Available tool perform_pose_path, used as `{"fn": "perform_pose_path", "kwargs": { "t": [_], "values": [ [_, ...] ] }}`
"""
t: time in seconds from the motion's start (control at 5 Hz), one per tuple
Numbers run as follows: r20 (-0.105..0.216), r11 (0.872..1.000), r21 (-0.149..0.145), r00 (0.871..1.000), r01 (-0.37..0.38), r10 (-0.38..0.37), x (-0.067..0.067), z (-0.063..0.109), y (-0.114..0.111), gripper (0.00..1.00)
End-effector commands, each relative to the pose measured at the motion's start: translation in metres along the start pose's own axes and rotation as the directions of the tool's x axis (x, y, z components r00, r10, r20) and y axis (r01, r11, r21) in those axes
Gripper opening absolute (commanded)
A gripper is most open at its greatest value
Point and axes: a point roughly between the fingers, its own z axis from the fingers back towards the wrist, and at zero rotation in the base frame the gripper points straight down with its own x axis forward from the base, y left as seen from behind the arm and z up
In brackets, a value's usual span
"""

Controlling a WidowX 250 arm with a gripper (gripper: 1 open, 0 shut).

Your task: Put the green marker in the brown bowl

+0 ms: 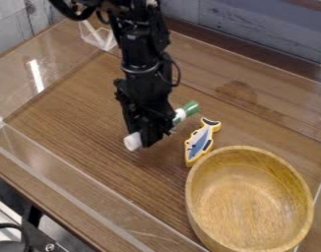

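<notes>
claw (148,135) closed round marker (134,142), which appears lifted just off the worktop (71,126) beside the toy (200,140); grasp judged done, marker outside the bowl (249,200), so carry over the rim, lowering and release remain.
</notes>
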Motion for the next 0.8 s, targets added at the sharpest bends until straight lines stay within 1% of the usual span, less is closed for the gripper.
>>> {"fn": "perform_pose_path", "kwargs": {
  "t": [0.0,0.6],
  "values": [
    [0.065,0.999,0.032,0.998,0.007,-0.009,0.013,0.022,0.002,0.0],
    [0.064,0.999,0.035,0.998,0.0,-0.003,0.019,0.033,0.001,0.0]
  ]
}}
